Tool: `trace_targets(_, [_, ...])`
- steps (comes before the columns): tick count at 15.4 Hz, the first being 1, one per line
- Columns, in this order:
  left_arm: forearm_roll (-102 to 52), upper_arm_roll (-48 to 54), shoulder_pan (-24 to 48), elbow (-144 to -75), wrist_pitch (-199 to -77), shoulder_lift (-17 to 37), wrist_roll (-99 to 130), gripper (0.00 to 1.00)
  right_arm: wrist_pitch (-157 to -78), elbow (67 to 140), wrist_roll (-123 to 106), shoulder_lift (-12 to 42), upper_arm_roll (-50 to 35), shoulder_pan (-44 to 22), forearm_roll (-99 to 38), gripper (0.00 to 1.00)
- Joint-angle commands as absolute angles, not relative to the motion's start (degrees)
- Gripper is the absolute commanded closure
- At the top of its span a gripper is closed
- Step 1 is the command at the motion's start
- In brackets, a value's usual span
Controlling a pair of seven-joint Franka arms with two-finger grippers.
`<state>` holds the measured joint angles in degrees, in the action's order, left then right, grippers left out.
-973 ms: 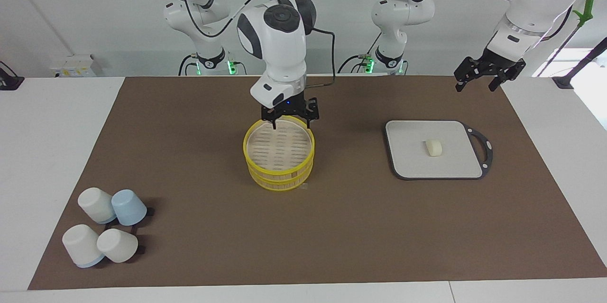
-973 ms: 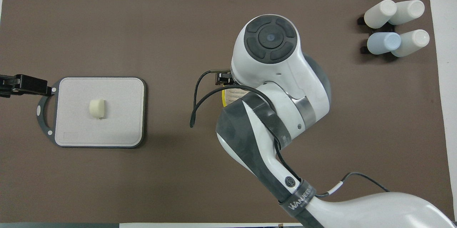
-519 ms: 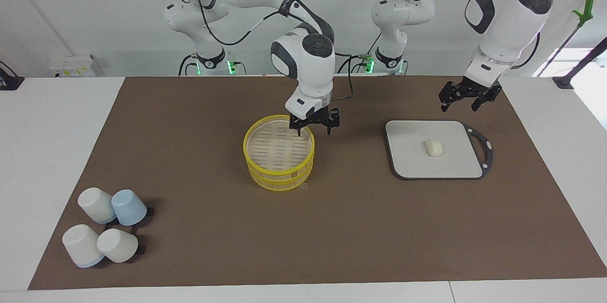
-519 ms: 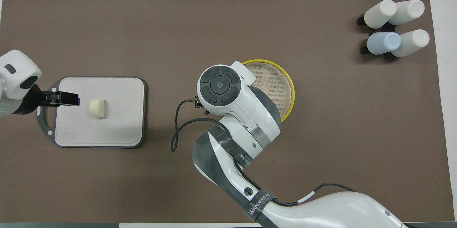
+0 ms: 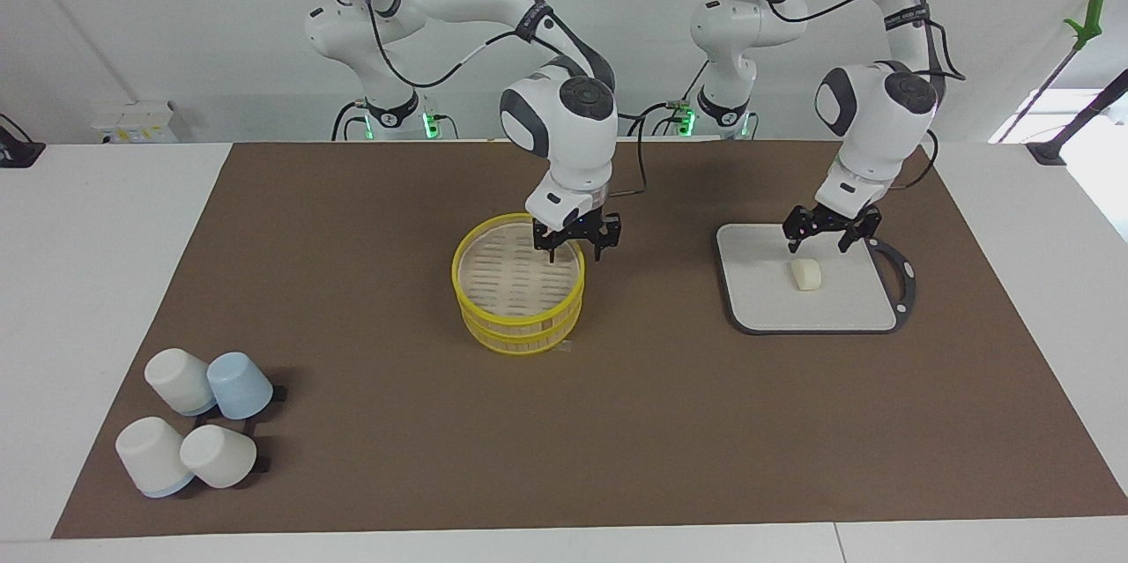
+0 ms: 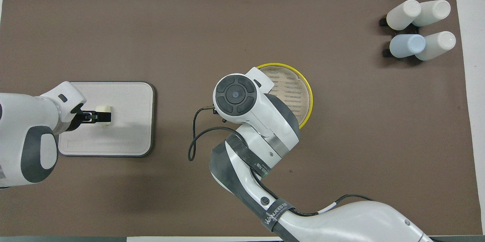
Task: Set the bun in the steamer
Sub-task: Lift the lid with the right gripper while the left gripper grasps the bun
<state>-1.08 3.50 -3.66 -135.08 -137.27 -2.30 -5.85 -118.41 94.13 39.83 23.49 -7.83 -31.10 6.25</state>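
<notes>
Lying on board (image 5: 758, 281) | bun (image 5: 805, 273) | just under left tool (image 5: 829, 239)

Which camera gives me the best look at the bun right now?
The facing view: the bun lies fully visible on the cutting board, with the left tool above it. In the overhead view that tool covers part of the bun.

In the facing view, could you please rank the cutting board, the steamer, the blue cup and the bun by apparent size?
1. cutting board
2. steamer
3. blue cup, though it sits closer to the camera
4. bun
</notes>
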Motion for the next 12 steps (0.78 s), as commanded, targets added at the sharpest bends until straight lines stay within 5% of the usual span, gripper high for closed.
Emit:
trace_targets(1, [-1.2,3.5,-4.1,-136.1,-140.7,-0.7,-7.1,0.0,-119.8,95.9,39.1,22.1,-8.3,-30.6,7.5,0.69])
trace_targets(4, [-1.2,3.5,-4.0,-137.9,-144.8,0.1,-6.9,0.0,-119.9,95.6,38.7,22.1,-8.3,-30.5,7.5,0.98])
trace_targets(8, [-1.2,3.5,-4.1,-138.0,-147.3,1.8,-7.0,0.0,-116.4,91.0,38.5,22.8,-8.3,-29.8,7.5,0.99])
trace_targets(9, [-1.2,3.5,-4.0,-138.0,-147.3,1.8,-7.0,0.05,-113.5,88.2,38.2,23.5,-8.3,-29.7,7.6,0.99])
trace_targets(11, [-1.2,3.5,-4.0,-137.8,-147.3,1.8,-7.0,0.32,-104.1,81.3,34.5,25.0,-8.1,-29.4,7.6,0.99])
trace_targets(12, [-1.2,3.5,-3.9,-137.8,-147.3,1.8,-7.0,0.53,-101.5,79.6,31.2,24.5,-8.0,-28.2,7.3,0.99])
